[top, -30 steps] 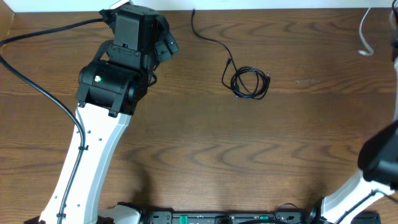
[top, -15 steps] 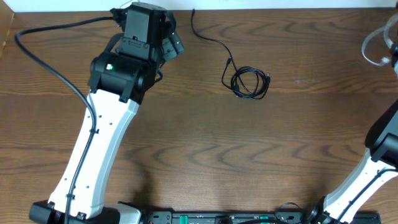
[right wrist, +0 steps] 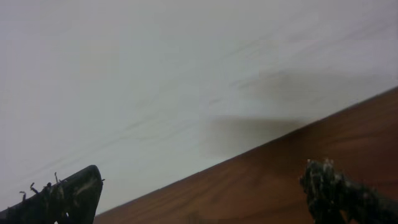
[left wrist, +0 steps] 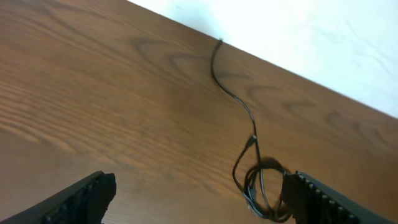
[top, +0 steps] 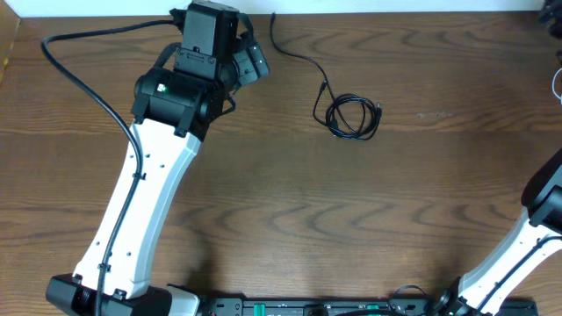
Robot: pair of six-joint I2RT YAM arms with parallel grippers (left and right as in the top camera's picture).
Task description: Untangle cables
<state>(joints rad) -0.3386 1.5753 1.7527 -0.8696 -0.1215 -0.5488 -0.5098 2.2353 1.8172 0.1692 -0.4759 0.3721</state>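
A thin black cable (top: 354, 117) lies coiled on the brown table (top: 290, 211), its tail running up to the back edge. In the left wrist view the coil (left wrist: 264, 186) sits just inside the right finger (left wrist: 323, 200). My left gripper (left wrist: 200, 183) is open and hovers left of the coil, seen from overhead as the left gripper (top: 250, 61). Only a sliver of the white cable (top: 558, 83) shows at the right edge. My right gripper (right wrist: 202, 180) is open with nothing between its fingers, facing the table's back edge and the white wall.
The left arm (top: 149, 184) stretches diagonally from the near left. A thick black arm cable (top: 79, 79) loops over the table's left part. The right arm (top: 536, 228) stands at the right edge. A white wall (right wrist: 155, 74) lies beyond the back edge.
The right gripper has opened and no longer holds the white cable, which has slid almost out of the overhead frame on the right. The left arm has shifted right toward the black coil.
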